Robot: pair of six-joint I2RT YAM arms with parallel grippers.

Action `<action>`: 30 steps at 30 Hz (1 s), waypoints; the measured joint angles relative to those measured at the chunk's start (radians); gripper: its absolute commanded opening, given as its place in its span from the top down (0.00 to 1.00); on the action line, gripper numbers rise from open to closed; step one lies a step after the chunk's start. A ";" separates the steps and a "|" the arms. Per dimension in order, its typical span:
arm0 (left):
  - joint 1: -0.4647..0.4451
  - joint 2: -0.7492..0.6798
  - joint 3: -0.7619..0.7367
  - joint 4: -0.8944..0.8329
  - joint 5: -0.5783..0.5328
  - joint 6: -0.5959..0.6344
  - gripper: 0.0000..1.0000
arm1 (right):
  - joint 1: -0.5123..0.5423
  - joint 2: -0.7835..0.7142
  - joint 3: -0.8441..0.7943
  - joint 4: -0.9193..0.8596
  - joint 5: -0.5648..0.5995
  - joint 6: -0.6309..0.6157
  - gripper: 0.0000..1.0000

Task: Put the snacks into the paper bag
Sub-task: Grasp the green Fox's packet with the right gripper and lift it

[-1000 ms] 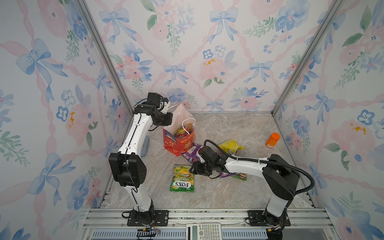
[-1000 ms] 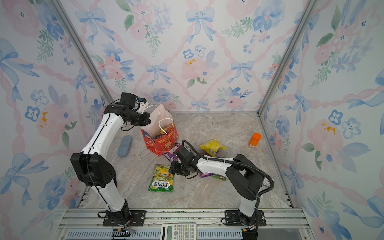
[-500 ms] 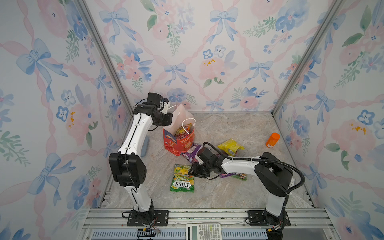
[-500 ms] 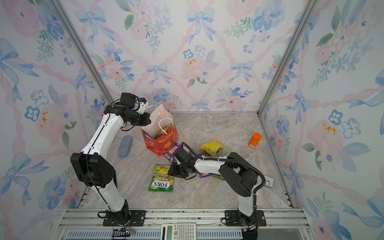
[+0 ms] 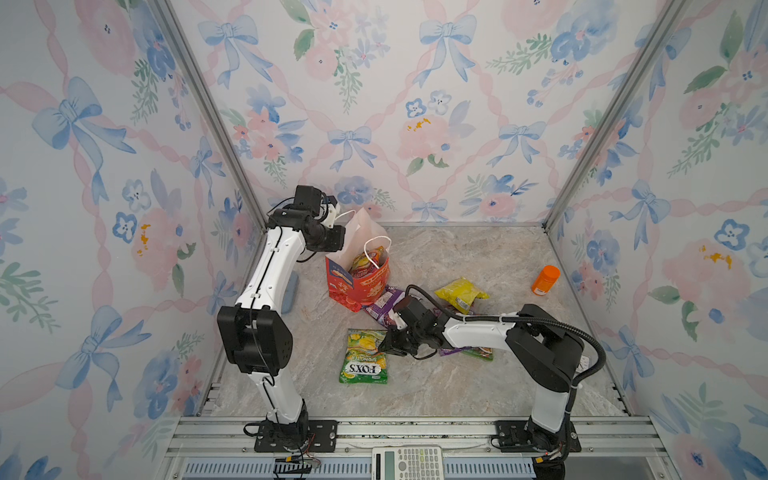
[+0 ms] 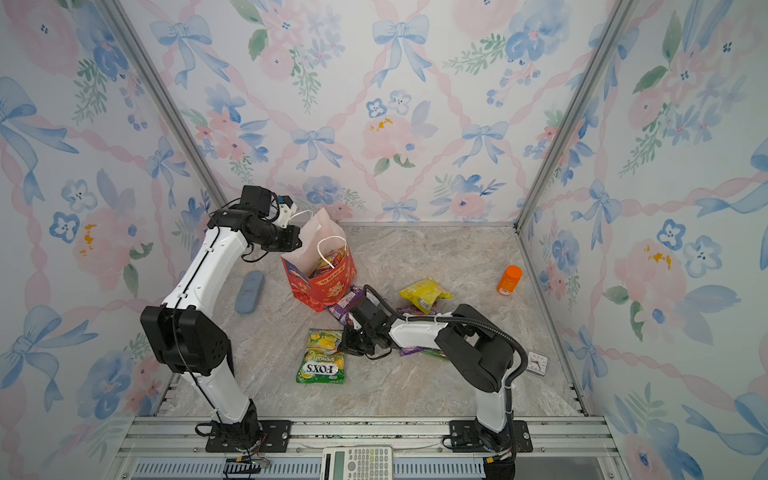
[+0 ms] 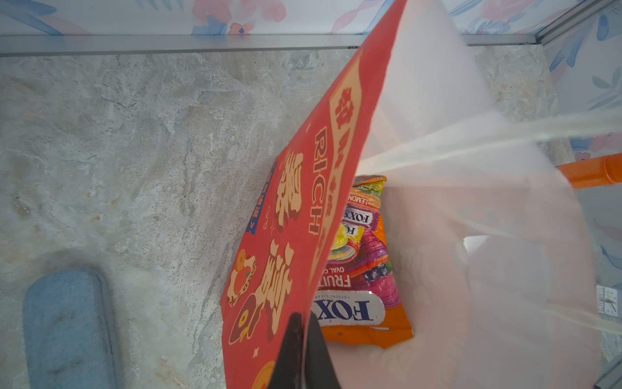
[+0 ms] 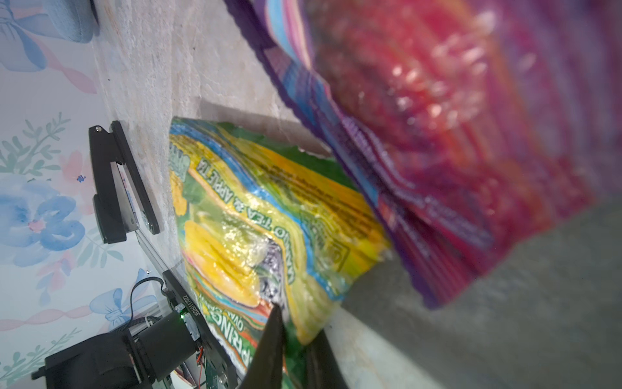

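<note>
1. Your right gripper [image 8: 296, 325] pinches the green FOX'S packet [image 5: 363, 359] at its far right corner, just nearer than the red paper bag [image 5: 361, 289]; lift gently.
2. Your left gripper [image 7: 302, 323] pinches the bag's wall; hold its mouth wide.

Orange bottle [image 5: 545, 280], blue-grey pad [image 6: 249, 291] and small white clock [image 6: 538, 364] on the marble floor [image 5: 457, 257], calculator [image 5: 407, 462] beyond its near edge

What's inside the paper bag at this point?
An orange FOX'S packet and part of a second packet show in the bag. Its red wall covers the rest, so the count is unclear.
</note>
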 measured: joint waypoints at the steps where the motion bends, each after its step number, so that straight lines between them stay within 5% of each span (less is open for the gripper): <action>1: 0.000 0.000 0.000 0.000 0.000 0.000 1.00 | 0.000 -0.011 -0.003 -0.002 0.003 -0.001 0.97; 20: 0.000 -0.003 -0.005 0.004 0.000 0.000 1.00 | -0.011 -0.356 0.086 -0.372 0.169 -0.178 1.00; 30: 0.000 -0.003 -0.005 0.005 0.005 0.000 1.00 | -0.122 -0.477 0.227 -0.557 0.263 -0.320 1.00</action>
